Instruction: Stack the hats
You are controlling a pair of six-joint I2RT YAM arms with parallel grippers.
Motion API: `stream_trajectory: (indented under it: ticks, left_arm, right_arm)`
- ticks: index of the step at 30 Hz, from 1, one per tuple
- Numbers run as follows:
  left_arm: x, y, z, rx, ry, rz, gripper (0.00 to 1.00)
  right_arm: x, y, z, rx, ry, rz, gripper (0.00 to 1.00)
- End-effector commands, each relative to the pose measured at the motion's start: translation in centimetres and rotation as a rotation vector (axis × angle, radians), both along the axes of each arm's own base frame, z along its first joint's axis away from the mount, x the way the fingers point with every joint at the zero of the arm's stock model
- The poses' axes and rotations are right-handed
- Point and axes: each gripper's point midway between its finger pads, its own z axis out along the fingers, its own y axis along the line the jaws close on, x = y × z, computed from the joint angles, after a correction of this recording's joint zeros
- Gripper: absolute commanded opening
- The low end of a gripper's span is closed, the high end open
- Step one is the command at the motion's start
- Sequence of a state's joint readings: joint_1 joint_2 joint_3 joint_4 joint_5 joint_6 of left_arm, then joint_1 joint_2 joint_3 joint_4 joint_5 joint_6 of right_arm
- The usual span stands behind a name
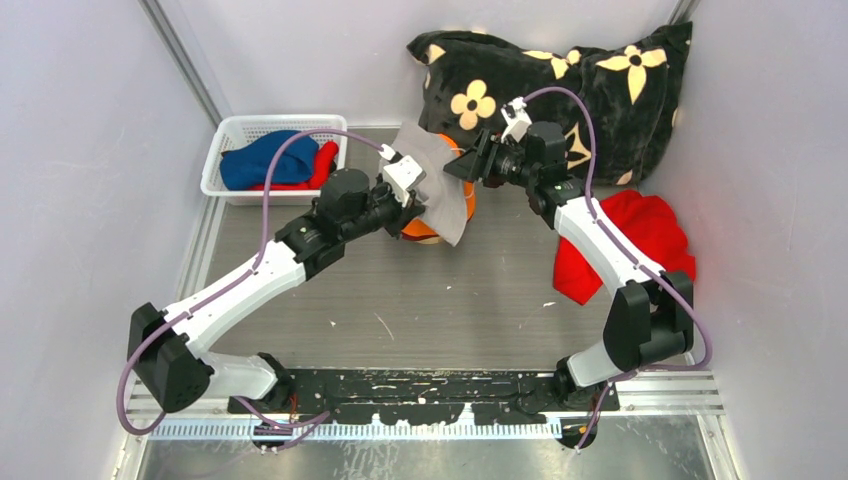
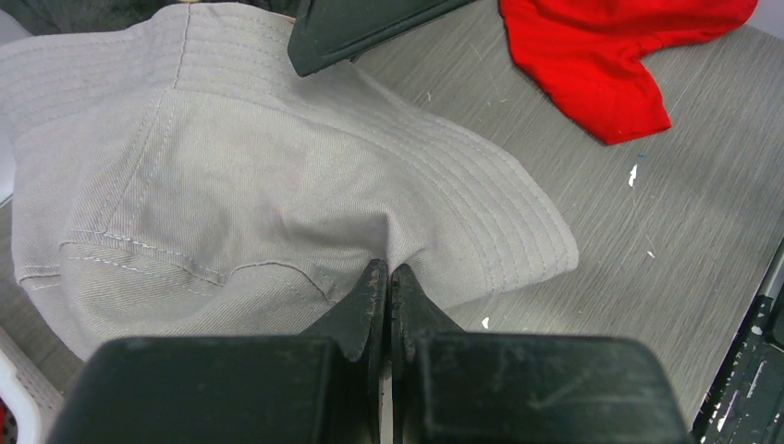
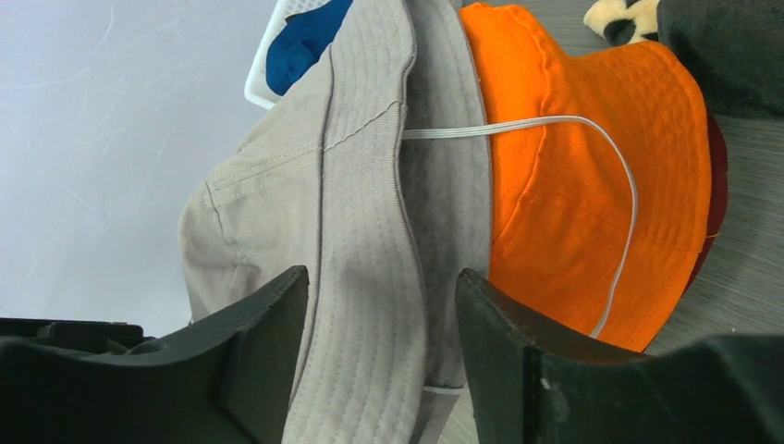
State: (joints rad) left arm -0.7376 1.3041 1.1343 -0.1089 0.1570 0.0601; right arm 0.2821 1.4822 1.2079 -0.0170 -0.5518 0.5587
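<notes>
Grey hat above orange hat, far edge
Limp cloth: left gripper pinches it; right gripper gapes astride its brim.

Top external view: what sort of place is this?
Probably a lab robot cell: plain walls box in a metal table, with two arms bolted at its near edge.
</notes>
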Motion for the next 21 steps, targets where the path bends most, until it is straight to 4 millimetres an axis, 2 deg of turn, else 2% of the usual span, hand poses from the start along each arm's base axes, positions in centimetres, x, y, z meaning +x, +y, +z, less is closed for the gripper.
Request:
stream_trajectory:
  ticks: [1,4,8,15,18,21]
  left_arm:
    - [-0.4,0.2,3.9,-0.085,-0.082,0.003,0.00]
    - [-0.4,0.2,3.7,-0.084,-0.080,0.001,0.00]
    - [-0.4,0.1,3.7,-0.086,-0.079,0.000,0.00]
    - [-0.4,0.1,3.4,-0.083,-0.073,-0.001,0.00]
    - [-0.4,0.2,3.7,-0.084,-0.075,0.006,0.00]
    - [0.0,0.5,4.4,-0.087,-0.081,0.039,0.00]
  right_arm:
    - [0.5,0.5,2.8,0.016,-0.086,0.016,0.61]
    - [0.5,0.6,2.9,0.017,-0.085,0.022,0.51]
    - [0.4,0.8,2.9,0.016,-0.085,0.025,0.32]
    - [0.5,0.4,3.5,-0.001,-0.105,0.002,0.05]
    - [0.5,0.1,4.6,-0.008,-0.137,-0.012,0.01]
    - [0.5,-0.1,7.1,-0.004,-0.205,-0.023,0.01]
